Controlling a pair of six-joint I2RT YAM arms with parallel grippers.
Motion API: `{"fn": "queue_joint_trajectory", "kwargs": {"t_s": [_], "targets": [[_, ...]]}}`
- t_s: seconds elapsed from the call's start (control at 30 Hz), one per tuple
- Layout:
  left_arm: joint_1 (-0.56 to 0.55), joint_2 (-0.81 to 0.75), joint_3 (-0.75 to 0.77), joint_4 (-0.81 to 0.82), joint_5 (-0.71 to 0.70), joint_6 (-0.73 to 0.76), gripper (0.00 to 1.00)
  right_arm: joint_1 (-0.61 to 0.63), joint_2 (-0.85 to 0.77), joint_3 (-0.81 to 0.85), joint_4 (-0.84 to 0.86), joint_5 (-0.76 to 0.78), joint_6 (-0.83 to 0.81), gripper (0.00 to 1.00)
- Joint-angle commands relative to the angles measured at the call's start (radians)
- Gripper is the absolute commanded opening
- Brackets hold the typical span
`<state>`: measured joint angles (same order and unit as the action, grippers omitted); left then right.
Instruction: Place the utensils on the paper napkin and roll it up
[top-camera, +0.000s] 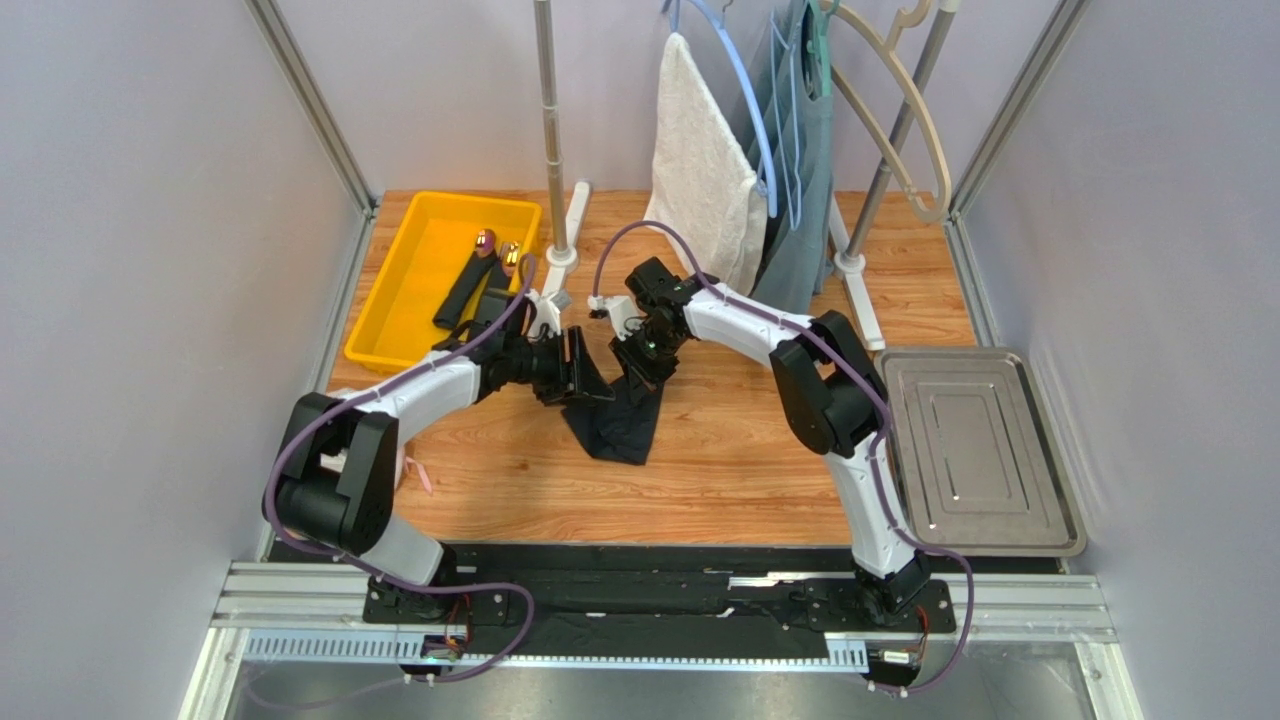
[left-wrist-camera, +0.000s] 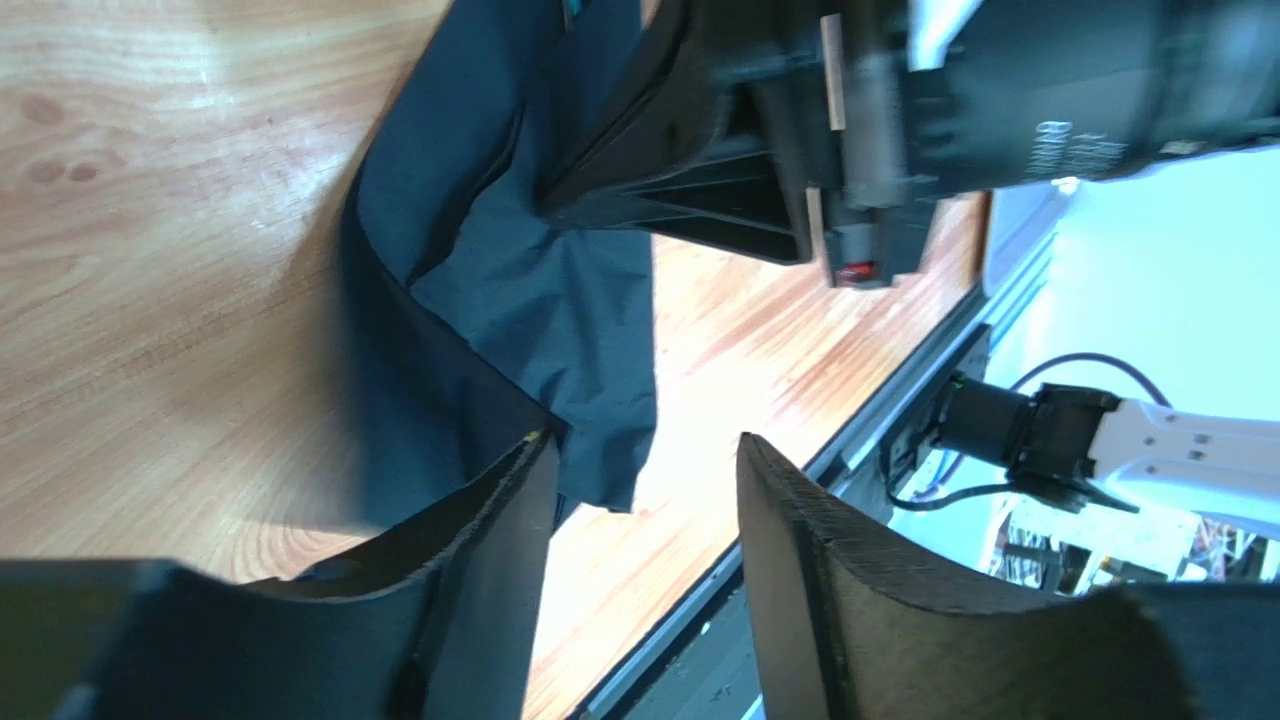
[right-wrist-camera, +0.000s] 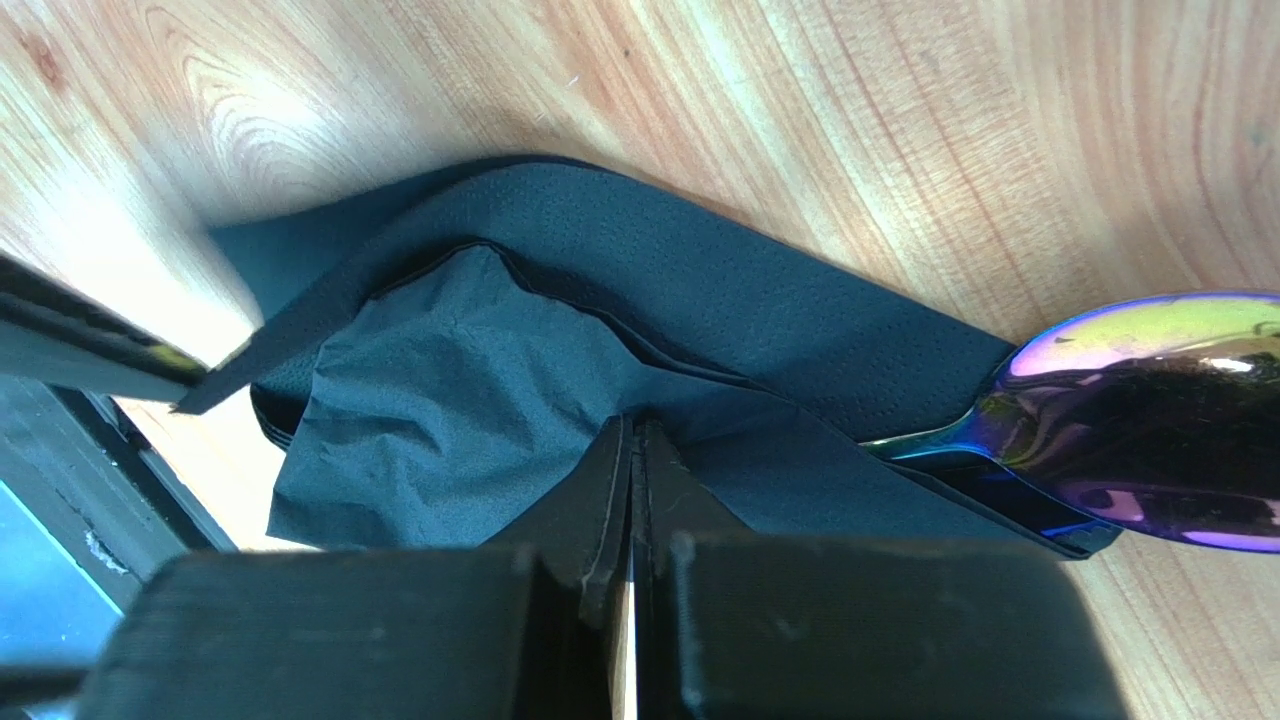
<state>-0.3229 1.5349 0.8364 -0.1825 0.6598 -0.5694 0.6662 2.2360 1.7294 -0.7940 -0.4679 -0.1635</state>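
The black paper napkin (top-camera: 619, 417) lies crumpled and folded on the wooden table between my two grippers. It also shows in the left wrist view (left-wrist-camera: 511, 270) and the right wrist view (right-wrist-camera: 451, 390). An iridescent purple-gold spoon head (right-wrist-camera: 1157, 405) sticks out from a fold of the napkin. My right gripper (right-wrist-camera: 633, 435) is shut, pinching a fold of the napkin. My left gripper (left-wrist-camera: 646, 488) is open, its left finger (left-wrist-camera: 496, 555) at the napkin's edge. Further utensils (top-camera: 496, 258) rolled up in dark napkins lie in the yellow bin (top-camera: 394, 300).
A metal tray (top-camera: 977, 450) sits at the right. A white towel (top-camera: 703, 165) and a grey-blue garment (top-camera: 796, 195) hang on a rack at the back, whose poles (top-camera: 550, 135) stand on the table. A small pink scrap (top-camera: 419, 477) lies near the left arm.
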Motion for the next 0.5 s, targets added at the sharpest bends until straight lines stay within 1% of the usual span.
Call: {"fn": "queue_joint_trajectory", "kwargs": {"t_s": [0.0,0.03,0.07,0.1,0.13,0.17,0.27,0.33,0.37,0.47], "targets": [[0.059,-0.073,-0.008,0.02,0.017,-0.03,0.6,0.009,0.077,-0.017,-0.033,0.045,-0.047,0.0],[0.062,-0.084,-0.011,0.018,0.021,-0.026,0.61,0.009,0.08,-0.016,-0.033,0.041,-0.048,0.0],[0.062,-0.097,-0.031,0.05,0.053,-0.026,0.61,0.009,0.08,-0.013,-0.036,0.035,-0.05,0.0],[0.059,-0.119,-0.052,0.098,0.092,-0.041,0.59,0.009,0.08,-0.013,-0.037,0.034,-0.05,0.0],[0.055,-0.121,-0.074,0.138,0.118,-0.09,0.57,0.009,0.082,-0.008,-0.039,0.031,-0.051,0.0],[0.045,-0.121,-0.101,0.178,0.148,-0.112,0.5,0.009,0.083,-0.008,-0.039,0.029,-0.056,0.0],[-0.004,-0.073,-0.125,0.277,0.188,-0.181,0.38,0.006,0.088,0.001,-0.04,0.022,-0.057,0.0],[-0.022,-0.032,-0.14,0.32,0.182,-0.233,0.34,0.006,0.091,0.005,-0.044,0.017,-0.06,0.0],[-0.022,-0.013,-0.152,0.359,0.178,-0.248,0.3,0.004,0.093,0.009,-0.048,0.017,-0.06,0.0],[-0.028,0.079,-0.142,0.374,0.188,-0.267,0.24,0.003,0.096,0.015,-0.054,0.015,-0.065,0.0]]}}
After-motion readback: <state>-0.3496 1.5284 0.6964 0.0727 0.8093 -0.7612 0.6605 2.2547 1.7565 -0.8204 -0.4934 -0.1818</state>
